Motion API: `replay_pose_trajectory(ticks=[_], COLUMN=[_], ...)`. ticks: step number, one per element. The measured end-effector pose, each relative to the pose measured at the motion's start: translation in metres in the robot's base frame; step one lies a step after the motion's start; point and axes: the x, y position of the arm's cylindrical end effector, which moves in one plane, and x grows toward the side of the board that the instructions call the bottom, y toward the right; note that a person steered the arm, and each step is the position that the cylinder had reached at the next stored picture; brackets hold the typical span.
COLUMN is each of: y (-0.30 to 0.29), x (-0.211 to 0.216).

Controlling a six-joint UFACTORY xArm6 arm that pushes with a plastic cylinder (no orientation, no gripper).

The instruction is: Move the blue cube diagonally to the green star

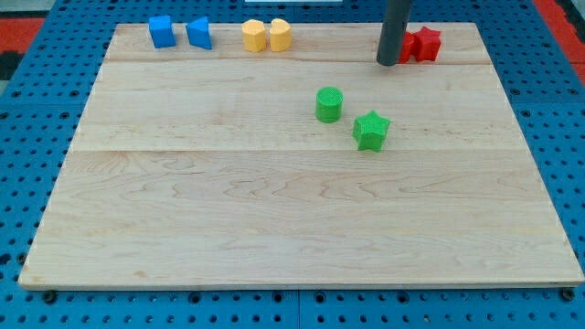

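Observation:
The blue cube (162, 31) sits at the view's top left of the wooden board (274, 210). The green star (371, 131) lies right of the board's middle, with a green cylinder (329, 104) just to its upper left. My tip (388, 62) is at the view's top right, touching or nearly touching the red blocks (420, 44). It is far to the right of the blue cube and above the green star.
A second blue block (198, 33) with a slanted shape lies just right of the blue cube. Two yellow blocks (266, 36) stand side by side at the top middle. The board lies on a blue pegboard (567, 137).

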Motion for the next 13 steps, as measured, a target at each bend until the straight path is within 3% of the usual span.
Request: replay_pose_trajectory(ticks=[1, 3, 4, 6, 7, 9, 11, 13], y=[-0.039, -0.049, -0.064, -0.063, -0.084, -0.246, -0.327, -0.335], x=[0.004, 0.022, 0.006, -0.073, -0.085, -0.086, -0.084, -0.071])
